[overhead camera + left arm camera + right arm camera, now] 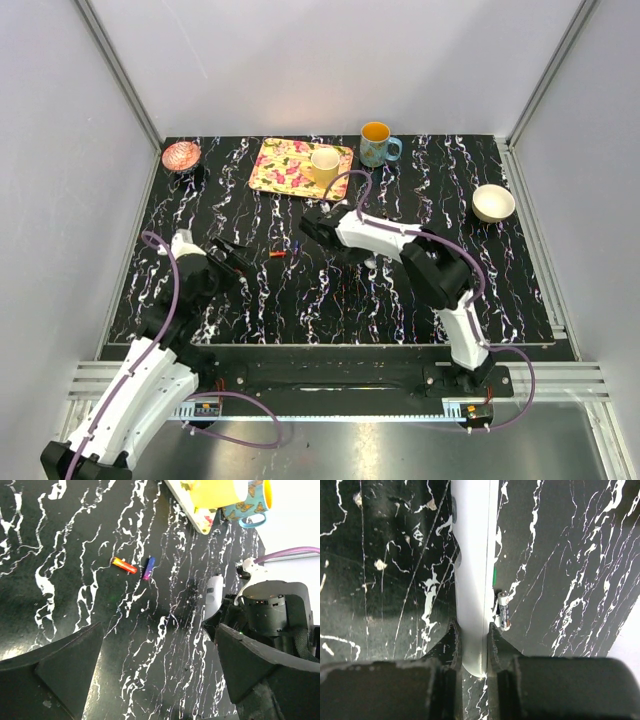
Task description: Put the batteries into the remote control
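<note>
The right hand (472,630) is clamped on the slim white plastic bar of the remote control (472,555). The bar is held up on its thin edge on the black tabletop (560,555) with white veins. Just beside the remote, close to one fingertip, a small dark battery with a pale end (502,611) is lying on the tabletop.

The left hand (159,627) is spread wide with nothing in it and hangs over the tabletop. Ahead of it a small red-orange battery (124,565) and a small dark purple battery (148,568) are lying near each other, not touching and apart from the remote.

The step in hand is judged to be holding the remote ready. No battery is seen inside it, and the battery space cannot be made out. Next, one battery would need to be picked up by the free left hand. It is tiny, so it must be pinched neatly at its middle. The remote may have to be turned so its open face can be reached.

One remote is counted. At least four batteries are judged to be there: two ahead of the left hand and two by the remote, one of them green and mostly hidden behind it. At the far side are one flowered tray (280,165) with one yellow mug (324,163) on it, one blue mug (377,145), one white bowl (493,203) and one pink bowl (181,155).
</note>
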`<state>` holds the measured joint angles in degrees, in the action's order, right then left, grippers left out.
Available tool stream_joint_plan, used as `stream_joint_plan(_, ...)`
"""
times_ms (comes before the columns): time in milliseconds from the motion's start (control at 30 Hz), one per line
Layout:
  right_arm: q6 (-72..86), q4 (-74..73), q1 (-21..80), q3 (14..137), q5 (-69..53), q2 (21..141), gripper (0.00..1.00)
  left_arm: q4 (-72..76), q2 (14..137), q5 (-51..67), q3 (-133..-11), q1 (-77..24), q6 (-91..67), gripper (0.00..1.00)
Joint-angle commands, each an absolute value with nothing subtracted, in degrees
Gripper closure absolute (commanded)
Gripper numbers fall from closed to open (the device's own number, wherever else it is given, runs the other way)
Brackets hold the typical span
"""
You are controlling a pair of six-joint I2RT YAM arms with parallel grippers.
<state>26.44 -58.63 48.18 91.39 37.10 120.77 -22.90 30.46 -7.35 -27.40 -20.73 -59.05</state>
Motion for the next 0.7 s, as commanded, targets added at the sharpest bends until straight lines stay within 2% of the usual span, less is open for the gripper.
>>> stream_joint_plan(0, 28.1, -61.2, 48.3, 96.1, 42.0, 124.2, 1.00, -27.2, 30.2, -11.1, -30.6, -21.2, -60.6, 0.01)
stream_joint_plan(200, 28.1, -61.2, 48.4, 98.3, 36.9, 127.1, 1.00, -29.3, 31.3, -11.5, -31.5, -21.2, -60.4, 0.01)
stream_joint_plan(467, 27.0, -58.8, 49.0, 96.9, 31.2, 126.4, 0.70, -29.0, 31.6, -10.8, -31.0, -21.4, -60.0, 0.01)
stream_joint_plan(667, 27.1, -58.6, 49.3, 96.3, 29.8, 126.5, 0.53, -28.3, 31.2, -10.1, -30.1, -21.4, -60.3, 0.01)
